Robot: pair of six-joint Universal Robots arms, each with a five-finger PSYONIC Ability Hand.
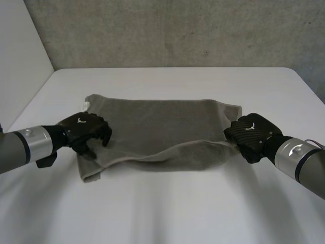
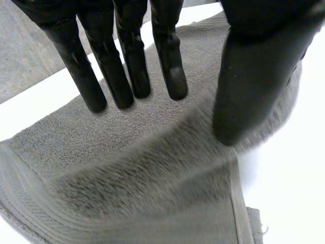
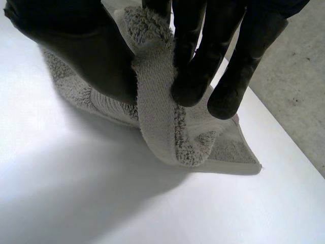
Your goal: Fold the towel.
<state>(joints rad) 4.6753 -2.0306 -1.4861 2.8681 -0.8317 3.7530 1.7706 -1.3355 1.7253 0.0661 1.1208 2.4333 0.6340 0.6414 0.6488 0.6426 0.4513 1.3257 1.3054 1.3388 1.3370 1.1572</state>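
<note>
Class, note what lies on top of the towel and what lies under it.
On the towel, the left robot hand is at its left edge; the right robot hand pinches its right edge. Beneath is the white table; anything under the cloth is covered.

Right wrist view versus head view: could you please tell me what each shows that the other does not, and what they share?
Right wrist view: the right hand pinches the towel by its banded edge between thumb and fingers, lifted off the table. Head view: the left hand at the towel's left end, and the towel's full spread, near edge rumpled. Shared: towel, right hand, white table.
</note>
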